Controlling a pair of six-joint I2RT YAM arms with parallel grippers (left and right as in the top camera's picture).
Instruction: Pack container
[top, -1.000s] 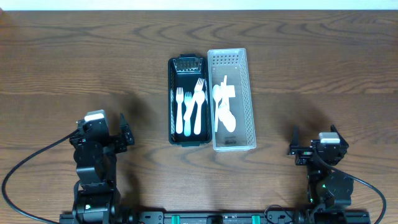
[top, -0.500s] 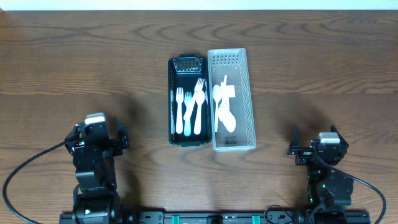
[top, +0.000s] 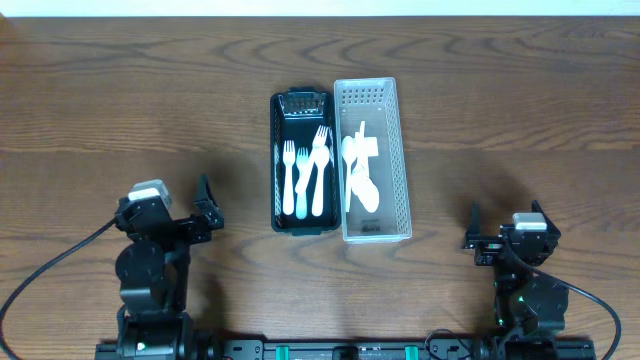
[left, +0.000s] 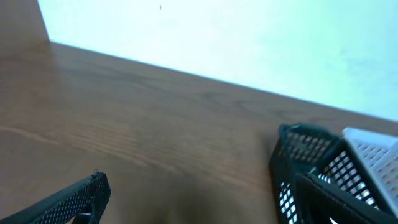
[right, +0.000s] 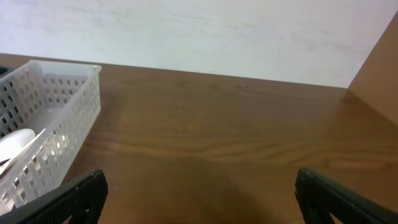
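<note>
A black mesh basket (top: 300, 222) at the table's middle holds several white plastic forks (top: 305, 170). Touching its right side is a white perforated basket (top: 400, 160) with white spoons (top: 362, 175) inside. My left gripper (top: 207, 207) is open and empty, left of the black basket and pointed at the far wall. In the left wrist view the gripper (left: 199, 210) faces bare wood, with the black basket (left: 311, 163) and the white basket (left: 373, 146) at the right. Near the front right, my right gripper (top: 507, 225) is open and empty. In the right wrist view the gripper (right: 205, 200) has the white basket (right: 53, 121) at its left.
The wooden table (top: 120, 90) stretches to a pale far wall (right: 199, 31). Cables (top: 45, 265) trail from both arm bases at the front edge. A wooden side panel (right: 379, 62) stands at the right.
My left arm has turned its wrist a little, and the open gripper now faces the far wall. The right arm and both baskets have not moved.
</note>
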